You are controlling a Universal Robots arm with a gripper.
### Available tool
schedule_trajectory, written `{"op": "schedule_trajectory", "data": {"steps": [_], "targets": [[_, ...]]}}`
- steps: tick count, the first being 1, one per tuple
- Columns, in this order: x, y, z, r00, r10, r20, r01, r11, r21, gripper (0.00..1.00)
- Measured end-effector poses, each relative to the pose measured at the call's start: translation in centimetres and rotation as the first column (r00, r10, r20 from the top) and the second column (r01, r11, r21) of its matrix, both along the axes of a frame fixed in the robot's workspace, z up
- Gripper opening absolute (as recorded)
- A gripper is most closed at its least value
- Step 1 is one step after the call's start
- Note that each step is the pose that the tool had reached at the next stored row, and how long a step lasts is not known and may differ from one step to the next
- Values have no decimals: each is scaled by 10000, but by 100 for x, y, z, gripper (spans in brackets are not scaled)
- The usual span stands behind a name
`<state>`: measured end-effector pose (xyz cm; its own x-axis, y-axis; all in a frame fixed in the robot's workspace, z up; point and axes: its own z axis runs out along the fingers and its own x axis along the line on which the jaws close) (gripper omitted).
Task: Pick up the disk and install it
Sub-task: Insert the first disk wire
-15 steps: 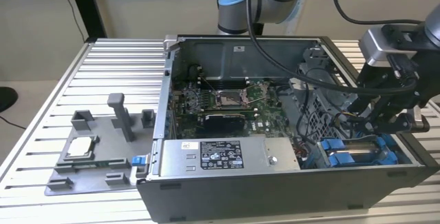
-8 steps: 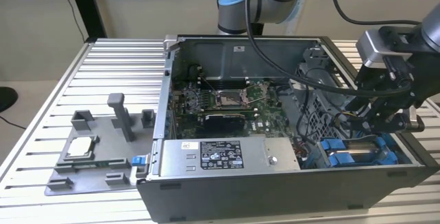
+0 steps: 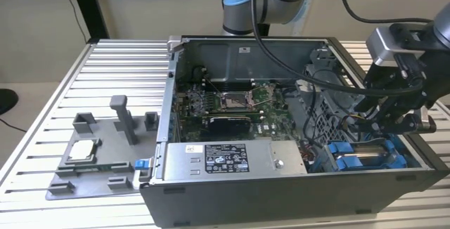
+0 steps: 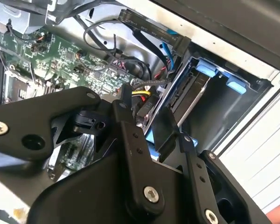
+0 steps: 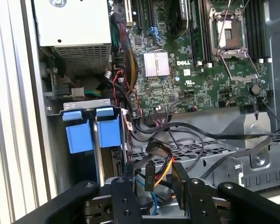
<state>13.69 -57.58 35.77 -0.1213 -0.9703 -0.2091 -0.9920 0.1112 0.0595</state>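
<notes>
Looking in from the exterior view, the open case [image 3: 281, 202] sits on the slatted table [image 3: 119, 60]. The arm reaches in over its 4 o'clock corner. The disk [image 3: 365, 156] is down in the drive bay at that corner, standing on edge. Its blue frame shows on both sides of the silver body.

The gripper [image 3: 383, 126] hangs just above the bay, at about 1 o'clock from the disk and apart from it. In both wrist views its fingers [image 5: 123, 196] are spread wide and grip nothing. A bundle of cables [image 5: 158, 151] with a connector lies in the gap behind them.

In the first wrist view the disk [image 5: 77, 135] shows two blue tabs side by side at the bay's mouth. In the second wrist view the disk [image 4: 193, 93] is slotted into the bay just beyond the gripper [image 4: 151, 123].

The motherboard [image 3: 232, 105] fills the middle of the case. The grey supply box [image 3: 232, 158] lies at its 6 o'clock. Out at 9 o'clock from the case, a grey fixture [image 3: 105, 184] on the table carries a small chip [image 3: 81, 150].
</notes>
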Motion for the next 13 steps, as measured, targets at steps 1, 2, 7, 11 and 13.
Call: {"op": "schedule_trajectory", "data": {"steps": [1, 2, 7, 11, 13], "targets": [[0, 0, -4, 10000, 0, 24, 0, 10000, 4, 100], [0, 0, -5, 10000, 0, 44, 0, 10000, 4, 100], [0, 0, -9, 10000, -1, 76, 1, 10000, 20, 100], [0, 0, -10, 10000, -1, 77, 1, 10000, 20, 0], [0, 0, -10, 10000, -1, 78, 1, 10000, 20, 0]]}}
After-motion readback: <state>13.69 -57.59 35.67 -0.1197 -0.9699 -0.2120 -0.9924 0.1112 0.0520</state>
